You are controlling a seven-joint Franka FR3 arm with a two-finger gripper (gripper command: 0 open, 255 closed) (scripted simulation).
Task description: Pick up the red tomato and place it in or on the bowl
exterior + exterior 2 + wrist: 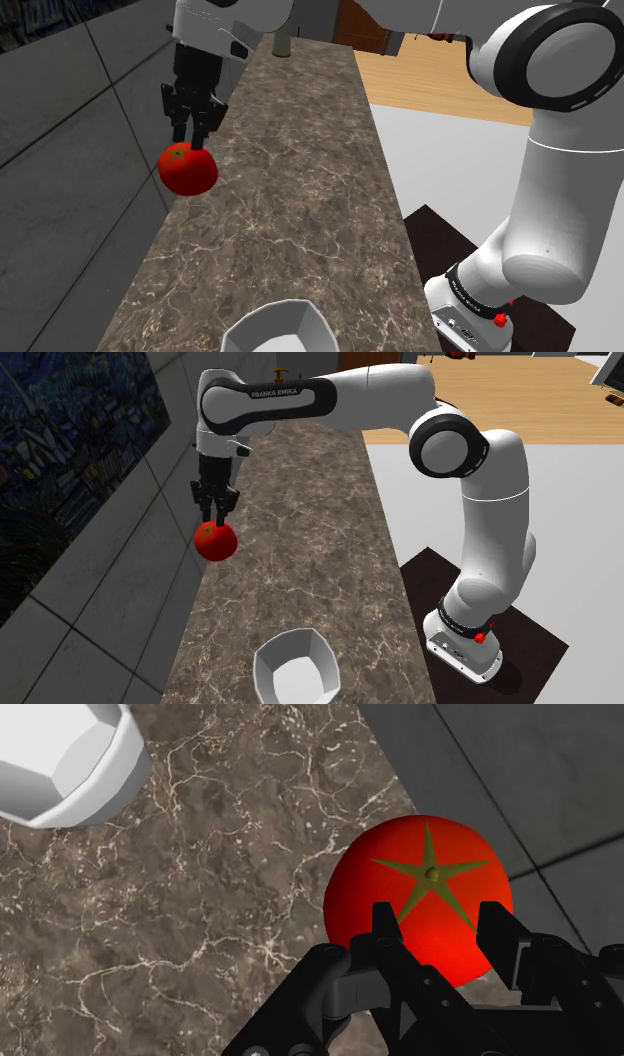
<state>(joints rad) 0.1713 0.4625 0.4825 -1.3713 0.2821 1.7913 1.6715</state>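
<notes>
Red, round tomato (pixel 188 170) with a green star-shaped calyx (pixel 430 876) is held in the air above the edge of the brown veined stone-pattern countertop (pixel 300 200), on the side toward the grey tiled wall (pixel 60 150). It is directly under the all-black two-finger gripper (pixel 193 138). Its underside hangs clear of the countertop.

**Step in hand.** Judged to be the carry to the bowl, after lift-off. Placement is not yet done. The white faceted bowl (pixel 268 652) stands well apart from the tomato, further along the countertop toward the stand end.

**Tool state.** The fingers (pixel 385 919) stand at a gap narrower than the tomato's full width. They bear on its crown, one on each side of the calyx. The hold reads as a pinch on the upper part only, since the widest part of the tomato lies beyond the fingertips.

**Next move.**
1. Carry the tomato along the countertop to a point over the bowl.
2. Lower and release.

A shallow hold on a rounded surface makes slip the likely fault, so move slowly and keep the gripper vertical.
</notes>
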